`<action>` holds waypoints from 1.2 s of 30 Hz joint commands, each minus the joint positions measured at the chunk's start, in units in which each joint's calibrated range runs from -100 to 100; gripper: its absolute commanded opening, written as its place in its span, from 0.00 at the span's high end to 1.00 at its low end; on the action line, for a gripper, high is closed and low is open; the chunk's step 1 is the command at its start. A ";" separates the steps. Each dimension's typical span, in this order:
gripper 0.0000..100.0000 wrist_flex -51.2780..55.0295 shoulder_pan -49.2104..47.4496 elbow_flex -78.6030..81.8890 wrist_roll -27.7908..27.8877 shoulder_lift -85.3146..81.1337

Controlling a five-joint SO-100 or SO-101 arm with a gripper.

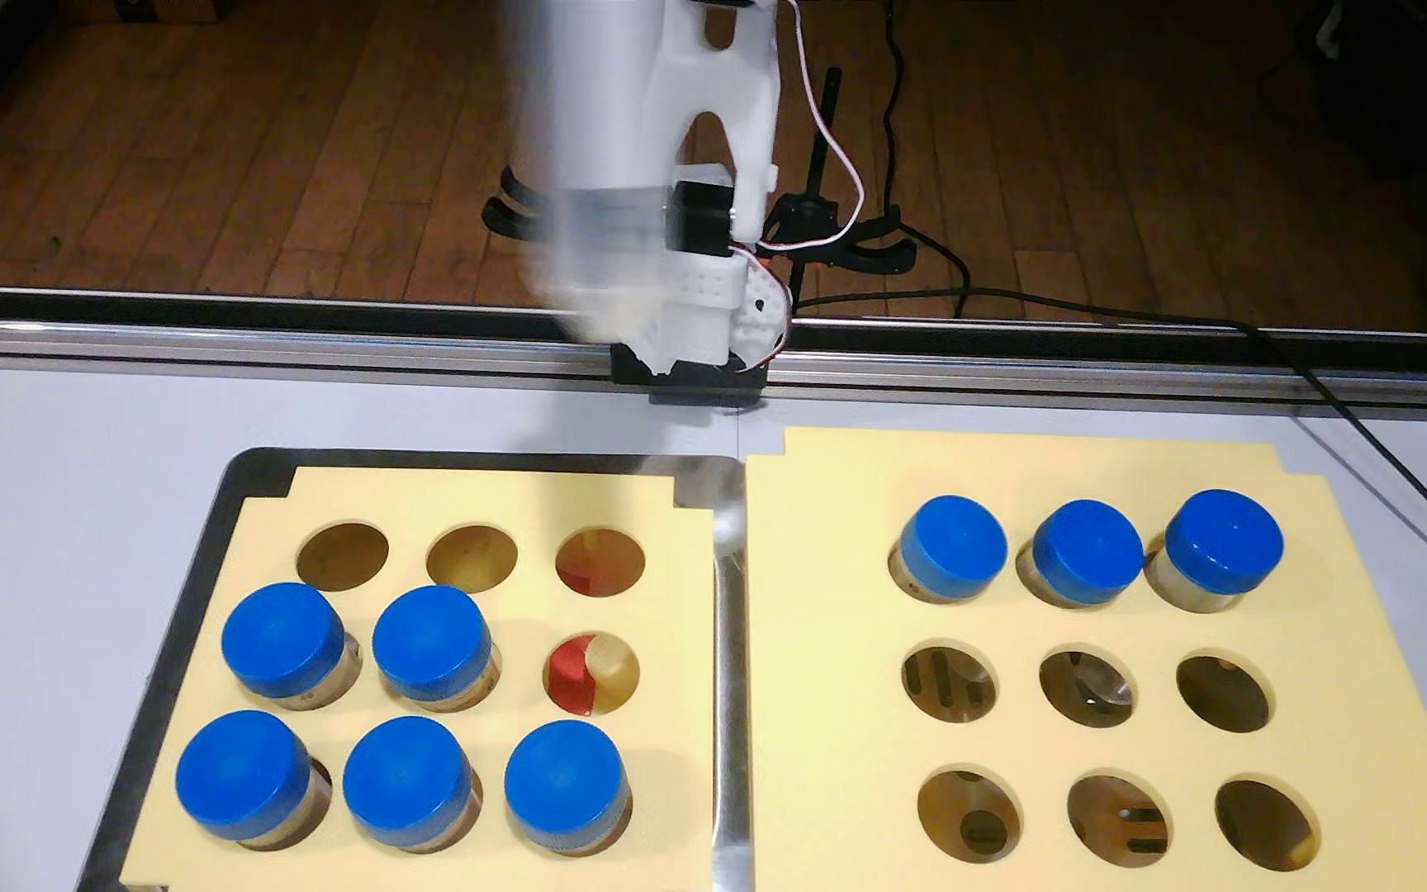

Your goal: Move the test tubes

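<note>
Several test tubes with blue caps stand in the left yellow rack, two in its middle row and three in its front row. Three more test tubes fill the back row of the right yellow rack. The right hole of the left rack's middle row is open and shows red and cream at its bottom. My arm is a blurred white streak at the top centre. I cannot make out the fingers or a held tube in the blur.
The left rack sits in a metal tray. The arm's base is clamped on the aluminium rail at the table's far edge. Black cables run down the right side. The right rack's middle and front rows are open holes.
</note>
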 commanded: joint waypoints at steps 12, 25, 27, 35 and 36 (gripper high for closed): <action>0.87 -14.86 -28.66 9.98 -3.57 14.98; 0.87 -14.67 -32.59 18.15 -5.41 16.45; 0.87 -14.47 -32.59 19.24 -5.35 16.45; 0.87 -14.47 -33.10 18.60 -3.31 21.66; 0.87 -14.28 -33.92 18.51 -2.79 22.71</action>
